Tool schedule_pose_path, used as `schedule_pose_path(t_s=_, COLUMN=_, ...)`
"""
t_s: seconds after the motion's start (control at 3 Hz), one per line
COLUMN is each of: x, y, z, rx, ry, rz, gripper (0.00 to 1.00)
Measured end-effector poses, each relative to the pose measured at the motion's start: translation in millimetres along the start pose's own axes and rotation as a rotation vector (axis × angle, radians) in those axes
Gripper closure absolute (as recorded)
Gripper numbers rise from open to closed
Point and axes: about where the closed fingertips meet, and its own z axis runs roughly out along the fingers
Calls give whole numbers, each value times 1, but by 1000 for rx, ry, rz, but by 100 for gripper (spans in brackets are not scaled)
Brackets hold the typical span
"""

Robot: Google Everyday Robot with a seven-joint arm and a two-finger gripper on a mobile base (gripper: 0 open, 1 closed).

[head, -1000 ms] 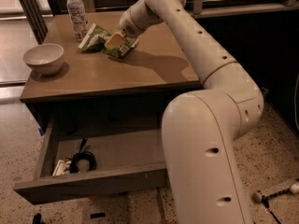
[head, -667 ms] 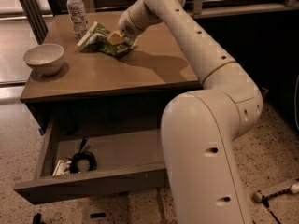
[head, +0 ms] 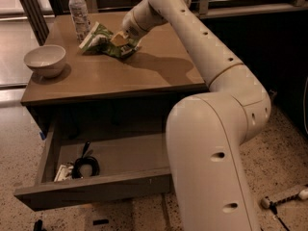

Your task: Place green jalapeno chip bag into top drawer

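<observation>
Compared with a second ago, the crumpled green-and-white foil jalapeno chip bag (head: 98, 38) and the gripper (head: 120, 38) at its right end sit in about the same place on the brown wooden worktop (head: 120, 81). Whether the gripper has clamped the bag, I cannot tell. Slick foil could slip from a thin hold on the way to the open grey-brown top drawer (head: 91, 189), and a careless swing could topple the clear plastic bottle (head: 78, 11) just beside the bag. Count: one bag, one bottle, one white bowl (head: 44, 60), one drawer, and one black cable coil (head: 85, 166) inside it.

Grn/wht chip bag (head: 98, 38), tan gripper (head: 120, 38) on it, wht bowl (head: 44, 59), gry-brn drawer (head: 96, 189)
</observation>
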Motion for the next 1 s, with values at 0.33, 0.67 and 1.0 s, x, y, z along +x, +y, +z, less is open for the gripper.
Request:
schedule_pose_path(t_s=0.33, x=11, y=7, z=-21, rx=-38, ry=-51, rz=12, gripper=100)
schedule_pose_path(t_s=0.67, x=16, y=31, z=-67, rx=-82, ry=-111, rz=16, gripper=100)
schedule_pose_path(t_s=1.0, x=3, y=75, z=-121, rx=-105, ry=-169, rz=36, gripper=100)
